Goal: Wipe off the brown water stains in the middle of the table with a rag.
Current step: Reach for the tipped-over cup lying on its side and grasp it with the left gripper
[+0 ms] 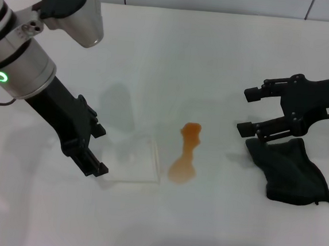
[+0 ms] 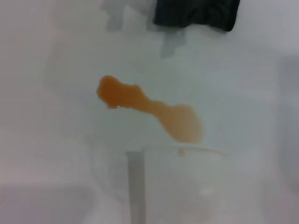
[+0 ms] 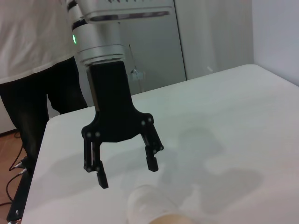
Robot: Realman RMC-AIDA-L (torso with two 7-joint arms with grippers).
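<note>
The brown water stains (image 1: 185, 154) form one orange-brown patch in the middle of the white table (image 1: 217, 53), narrow at the neck and wider at the near end; the left wrist view shows the stains (image 2: 149, 108) too. A black rag (image 1: 290, 169) lies crumpled to the right and appears in the left wrist view as well (image 2: 196, 12). My right gripper (image 1: 245, 111) hovers open just left of the rag's far edge, holding nothing. My left gripper (image 1: 98, 150) is open on the left, seen from the right wrist too (image 3: 126, 171).
A white cup (image 1: 134, 158) lies on its side between my left gripper and the stain, close to the stain's near end. It also appears in both wrist views (image 2: 180, 184) (image 3: 149, 205). A person stands beyond the table's left edge.
</note>
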